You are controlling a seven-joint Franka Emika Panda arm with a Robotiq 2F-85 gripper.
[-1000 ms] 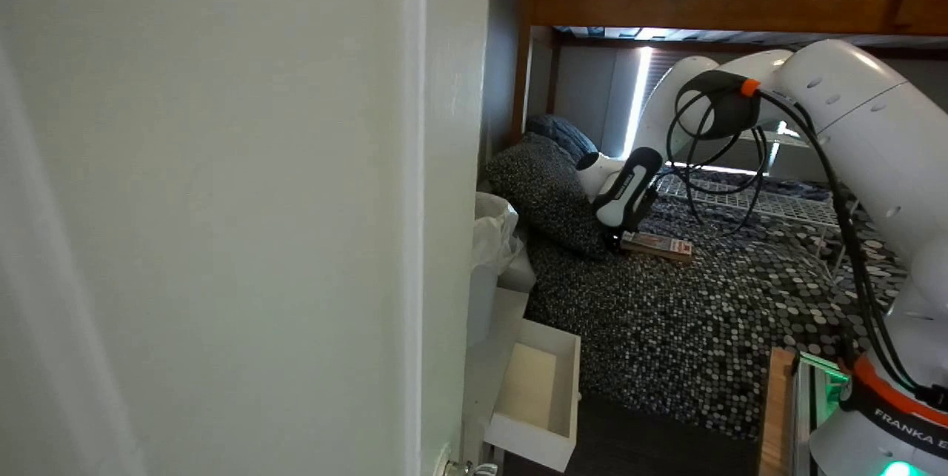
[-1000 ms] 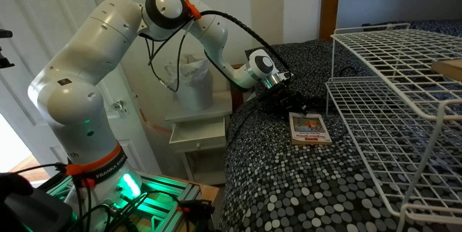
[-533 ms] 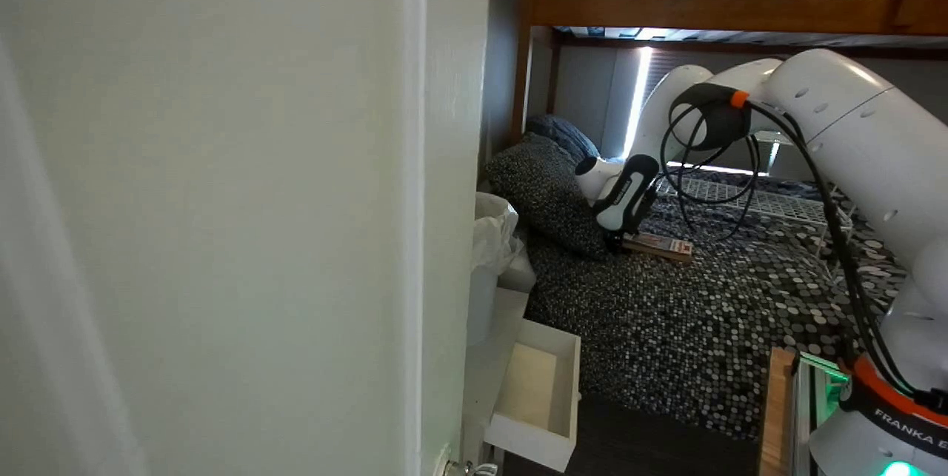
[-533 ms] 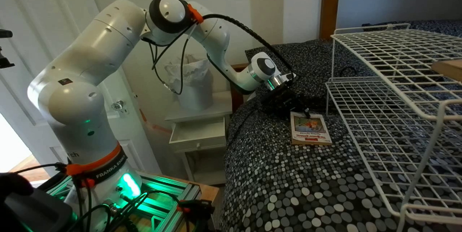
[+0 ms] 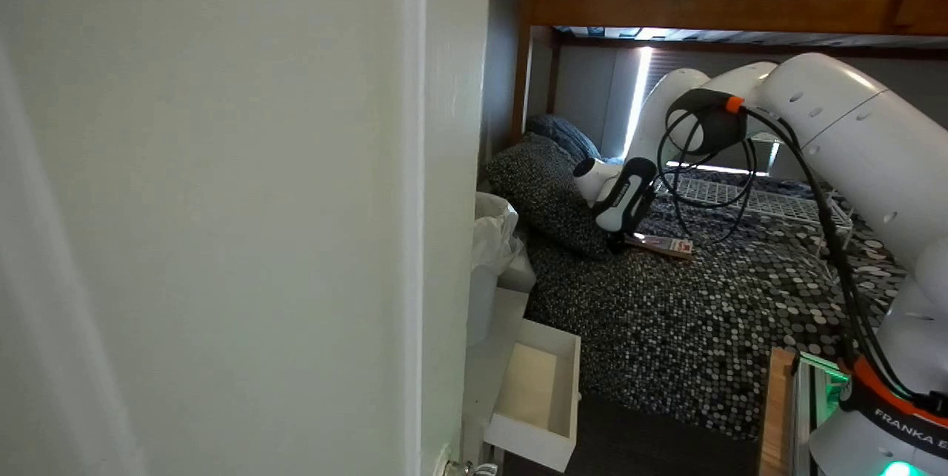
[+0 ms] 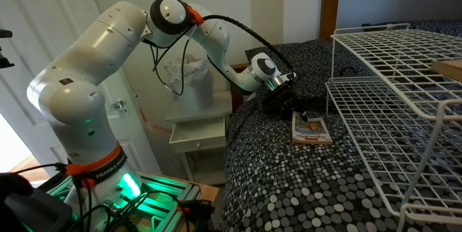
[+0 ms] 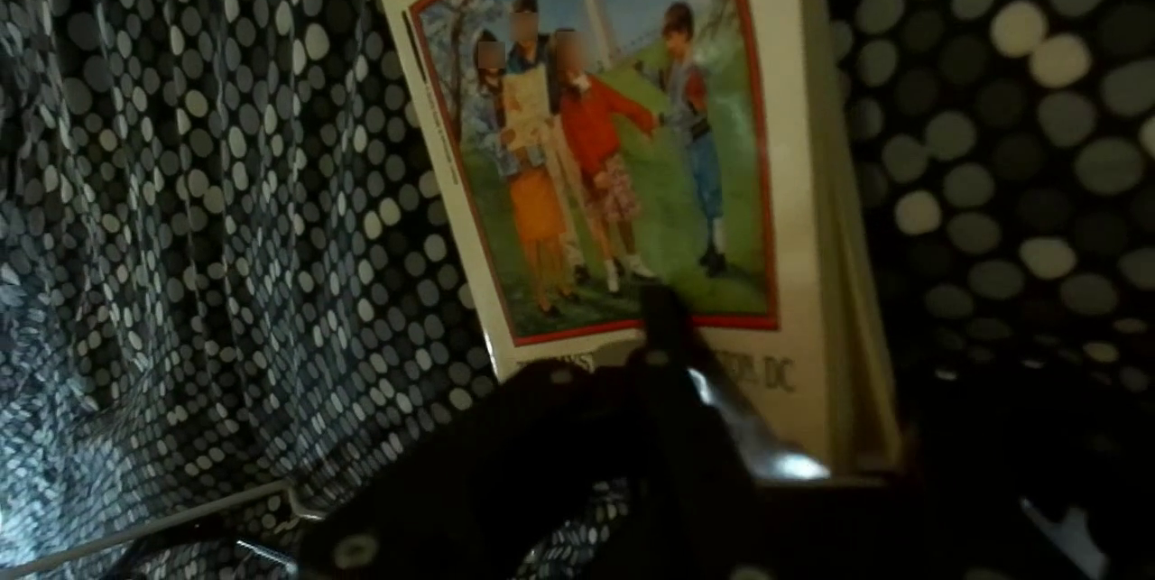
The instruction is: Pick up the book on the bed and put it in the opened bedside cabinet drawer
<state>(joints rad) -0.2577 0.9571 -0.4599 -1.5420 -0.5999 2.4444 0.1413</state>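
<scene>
It's dim in here; white light [image 5: 638, 102] glares upper right in an exterior view; the wrist view's murky, soft.

I'm viewing a home bedroom: in an exterior view, bed [image 5: 666, 335] at four o'clock, upper bunk [image 5: 711, 13] at two, bedside cabinet [image 5: 502, 335] at six.

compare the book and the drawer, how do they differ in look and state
The book has a colourful picture cover; the drawer is a plain pale box. The book rests on the bed; the drawer stands open in the cabinet. Both are rectangular.
</scene>
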